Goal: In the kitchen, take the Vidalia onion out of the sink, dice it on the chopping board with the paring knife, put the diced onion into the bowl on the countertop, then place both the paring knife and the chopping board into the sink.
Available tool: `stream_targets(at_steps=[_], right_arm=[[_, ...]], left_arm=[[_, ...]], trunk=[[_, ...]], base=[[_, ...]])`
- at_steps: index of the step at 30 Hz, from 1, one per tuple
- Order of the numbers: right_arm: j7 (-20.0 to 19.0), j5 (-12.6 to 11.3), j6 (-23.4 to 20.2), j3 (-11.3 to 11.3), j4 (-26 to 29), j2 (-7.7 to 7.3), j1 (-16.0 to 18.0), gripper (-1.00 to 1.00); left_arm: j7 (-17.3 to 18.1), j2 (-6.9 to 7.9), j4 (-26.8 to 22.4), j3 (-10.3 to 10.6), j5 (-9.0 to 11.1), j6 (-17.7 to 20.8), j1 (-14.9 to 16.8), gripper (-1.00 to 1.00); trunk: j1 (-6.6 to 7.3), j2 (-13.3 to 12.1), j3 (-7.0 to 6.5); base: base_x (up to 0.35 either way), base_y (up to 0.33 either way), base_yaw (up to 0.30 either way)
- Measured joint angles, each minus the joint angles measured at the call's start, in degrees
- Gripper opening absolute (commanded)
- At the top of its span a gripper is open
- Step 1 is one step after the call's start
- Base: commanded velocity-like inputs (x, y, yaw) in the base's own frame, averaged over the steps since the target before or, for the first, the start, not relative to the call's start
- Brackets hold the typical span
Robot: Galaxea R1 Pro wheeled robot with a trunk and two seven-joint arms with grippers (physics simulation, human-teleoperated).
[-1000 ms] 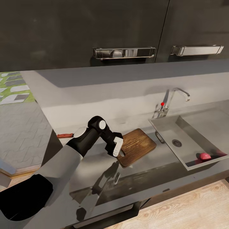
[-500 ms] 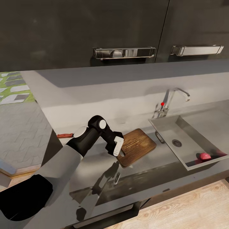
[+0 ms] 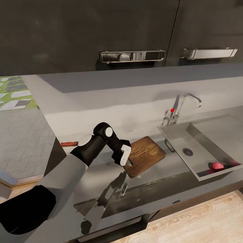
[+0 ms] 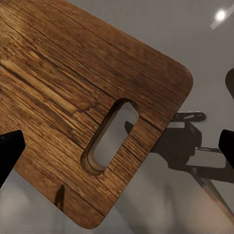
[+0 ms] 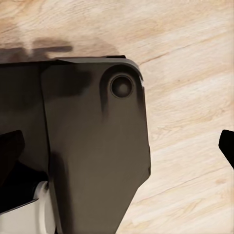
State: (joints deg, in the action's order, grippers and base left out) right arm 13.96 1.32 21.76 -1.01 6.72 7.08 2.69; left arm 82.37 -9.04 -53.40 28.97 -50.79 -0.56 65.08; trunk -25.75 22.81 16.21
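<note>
Left gripper (image 3: 127, 162) wide open, empty, over chopping board (image 3: 145, 154) handle end. Board looks stiff, flat (hard to pinch); grab by slot (image 4: 109, 135) edge.

The left arm reaches forward from the near left, elbow bent, black forearm rising to a white-capped wrist joint. Its left gripper (image 3: 125, 158) points down, black fingers (image 3: 125, 156) spread wide apart. In the right wrist view, the right gripper's (image 5: 117, 151) dark fingertips (image 5: 9, 146) stand parted.
</note>
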Motion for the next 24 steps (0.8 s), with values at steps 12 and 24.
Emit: stream_targets(at_steps=[12,24], right_arm=[[0.0,-0.1,-0.1,0.0,-0.1,-0.07,0.0,1.00],[-0.1,-0.1,-0.1,0.0,-0.1,-0.07,0.0,1.00]], left_arm=[[0.0,0.00,0.0,0.0,0.0,0.1,0.0,1.00],[0.0,-0.07,0.0,0.1,0.1,0.0,0.0,1.00]], trunk=[[0.00,0.0,0.01],[0.00,0.0,0.89]], base=[[0.000,0.000,0.000],[0.000,0.000,0.000]])
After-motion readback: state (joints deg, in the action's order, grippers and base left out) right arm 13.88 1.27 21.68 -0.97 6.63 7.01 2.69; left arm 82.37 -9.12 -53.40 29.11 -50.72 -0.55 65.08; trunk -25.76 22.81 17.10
